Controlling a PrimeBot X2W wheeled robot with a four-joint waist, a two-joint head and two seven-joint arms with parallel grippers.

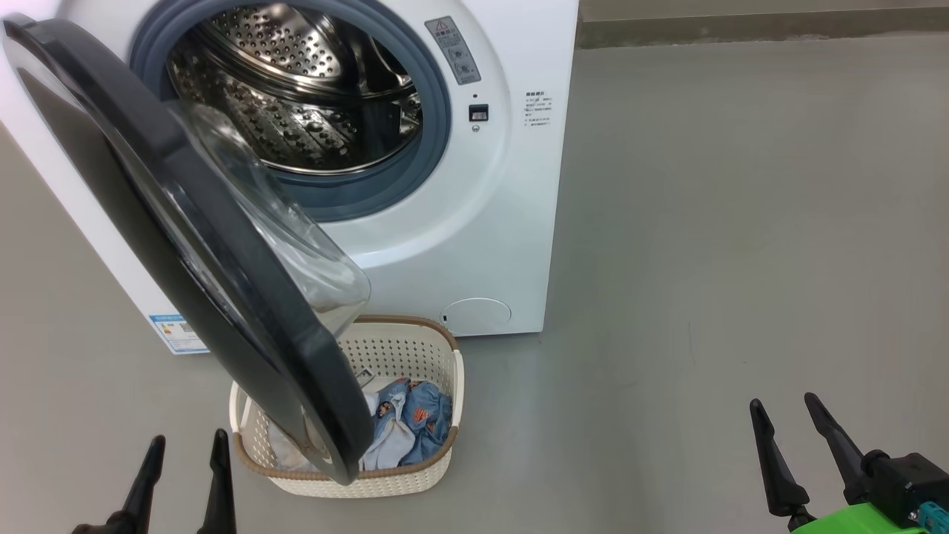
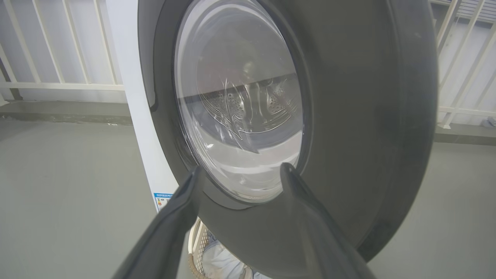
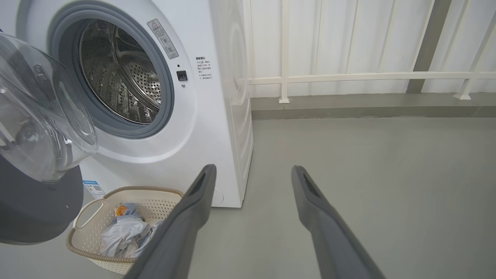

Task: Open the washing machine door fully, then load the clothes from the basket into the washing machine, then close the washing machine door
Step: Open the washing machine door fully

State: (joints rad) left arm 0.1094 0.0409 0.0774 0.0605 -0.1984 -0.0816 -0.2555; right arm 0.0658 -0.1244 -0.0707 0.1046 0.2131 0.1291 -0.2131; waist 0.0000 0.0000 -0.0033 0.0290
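Note:
The white washing machine [image 1: 511, 185] stands ahead with its steel drum [image 1: 296, 96] exposed. Its black-rimmed door [image 1: 185, 245] hangs partly open, swung out toward me over the cream basket [image 1: 437, 348] on the floor. Blue and pale clothes [image 1: 411, 423] lie in the basket, partly hidden by the door. My left gripper [image 1: 187, 443] is open at the lower left, close to the door's outer face [image 2: 368, 116], touching nothing. Far off at the lower right, my right gripper [image 1: 784, 405] hangs open over bare floor. The right wrist view shows the basket [image 3: 89, 205] and clothes [image 3: 124, 232] below the door [image 3: 35, 201].
Grey floor [image 1: 741, 222] stretches to the right of the machine. A low kerb [image 3: 368, 104] and white railing [image 3: 348, 77] run along the back wall. A blue sticker [image 1: 174, 334] marks the machine's lower left corner.

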